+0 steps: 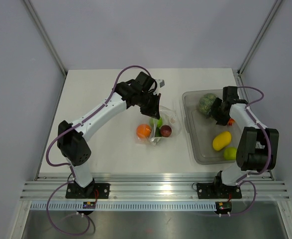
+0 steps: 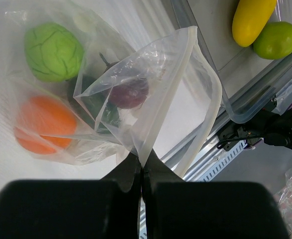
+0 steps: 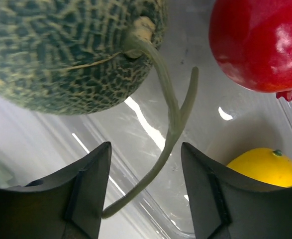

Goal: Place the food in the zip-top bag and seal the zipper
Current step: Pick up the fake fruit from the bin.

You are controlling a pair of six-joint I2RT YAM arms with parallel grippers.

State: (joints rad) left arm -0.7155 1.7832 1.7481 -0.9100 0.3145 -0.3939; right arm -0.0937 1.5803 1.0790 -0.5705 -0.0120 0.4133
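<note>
The zip-top bag (image 1: pixel 171 117) lies on the table between the arms, its mouth held up. My left gripper (image 1: pixel 153 107) is shut on its rim, and the left wrist view shows the fingers (image 2: pixel 142 167) pinching the clear zipper strip (image 2: pixel 185 59). Inside the bag sit an orange (image 2: pixel 44 124), a dark red plum (image 2: pixel 130 93) and a green round (image 2: pixel 53 51). The netted green melon (image 3: pixel 61 50) lies in the grey tub (image 1: pixel 200 149) at the right. My right gripper (image 3: pixel 146 154) stands open over the tub, the melon's bent stem (image 3: pixel 168 114) between its fingers, untouched.
The tub also holds a yellow fruit (image 1: pixel 222 140), a green lime-like ball (image 1: pixel 230 153) and a red fruit (image 3: pixel 260 42). The tub's left wall stands close to the bag. A metal rail (image 1: pixel 150 189) runs along the table's near edge.
</note>
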